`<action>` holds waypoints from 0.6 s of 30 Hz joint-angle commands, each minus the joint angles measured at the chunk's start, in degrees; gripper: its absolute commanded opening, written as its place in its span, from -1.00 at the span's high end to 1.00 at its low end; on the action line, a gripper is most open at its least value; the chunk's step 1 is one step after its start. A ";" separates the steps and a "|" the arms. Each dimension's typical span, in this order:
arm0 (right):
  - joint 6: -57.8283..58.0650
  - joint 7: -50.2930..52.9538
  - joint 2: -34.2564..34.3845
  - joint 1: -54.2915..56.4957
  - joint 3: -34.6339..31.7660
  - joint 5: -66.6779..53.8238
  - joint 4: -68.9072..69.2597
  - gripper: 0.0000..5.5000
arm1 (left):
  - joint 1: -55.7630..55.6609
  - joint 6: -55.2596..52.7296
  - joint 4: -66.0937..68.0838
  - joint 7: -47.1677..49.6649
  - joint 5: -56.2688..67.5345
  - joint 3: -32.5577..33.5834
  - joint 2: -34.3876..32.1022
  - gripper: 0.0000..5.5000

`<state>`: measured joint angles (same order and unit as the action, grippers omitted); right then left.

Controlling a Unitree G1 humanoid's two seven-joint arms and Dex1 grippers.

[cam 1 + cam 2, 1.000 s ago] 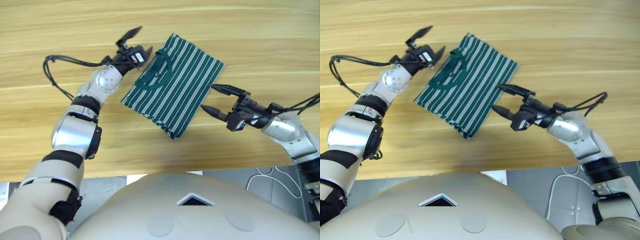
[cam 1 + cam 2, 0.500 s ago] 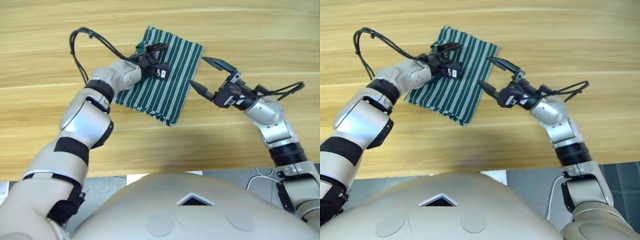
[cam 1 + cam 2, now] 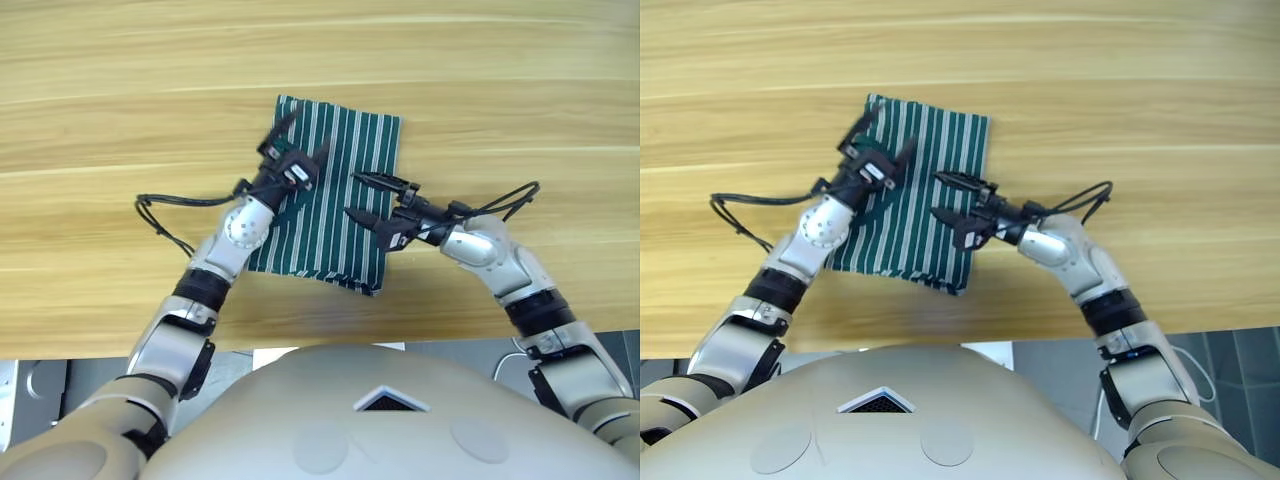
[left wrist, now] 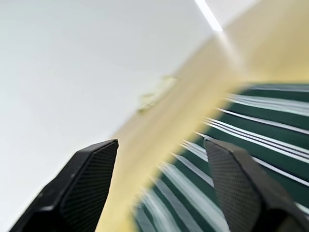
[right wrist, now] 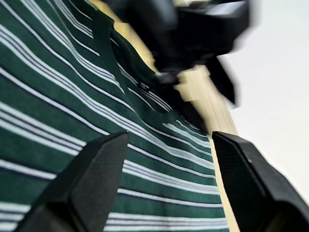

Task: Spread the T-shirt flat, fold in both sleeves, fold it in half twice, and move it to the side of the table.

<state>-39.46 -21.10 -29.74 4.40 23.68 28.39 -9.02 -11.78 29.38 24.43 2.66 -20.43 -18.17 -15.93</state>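
The T-shirt [image 3: 335,205], dark green with white stripes, lies folded into a small rectangle on the wooden table [image 3: 480,100], its collar on the left half. My left gripper [image 3: 300,140] is open over the shirt's far left part, near the collar. My right gripper [image 3: 366,198] is open over the shirt's right edge, its fingers pointing left. In the left wrist view the open left gripper [image 4: 161,186] frames the striped cloth [image 4: 256,125] and the table edge. In the right wrist view the open right gripper [image 5: 169,191] hovers low over the stripes [image 5: 63,96], with the left gripper [image 5: 193,34] blurred beyond.
The table's front edge [image 3: 450,335] runs just below the shirt. Bare wood stretches left, right and behind the shirt. Black cables [image 3: 160,205] loop from both wrists. Grey floor with a white cable [image 3: 520,345] lies past the front edge.
Both arms have swung in over the shirt. The shirt has turned from a diagonal lie to nearly square with the table and slid slightly left. Both grippers stay open.
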 commanded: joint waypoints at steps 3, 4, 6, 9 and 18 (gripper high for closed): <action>0.09 -0.32 -2.50 -1.93 -1.48 -0.11 4.40 -0.16 | 2.20 -6.38 -12.25 0.94 5.61 7.39 2.82 -0.21; 0.23 -1.37 -3.94 -3.17 -1.76 -0.71 5.53 -0.16 | 2.80 -6.81 -14.57 0.39 7.55 8.71 3.14 -0.21; -0.48 -5.40 -8.29 -7.33 -1.13 -3.82 9.09 -0.16 | 3.64 -6.63 -17.84 -1.81 10.14 11.14 1.47 -0.21; -0.68 -8.88 -13.32 -13.13 -1.04 -5.78 12.27 -0.16 | 3.79 -5.35 -15.52 -3.66 11.05 16.49 -4.36 -0.21; 2.81 -5.77 -12.93 -11.25 -2.78 -1.62 4.79 -0.16 | 3.85 -0.24 -11.24 -4.78 9.05 22.73 -12.09 -0.21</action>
<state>-39.54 -26.63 -42.85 -7.90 21.33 23.82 -0.68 -8.36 27.82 12.52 -0.76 -9.97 4.74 -26.29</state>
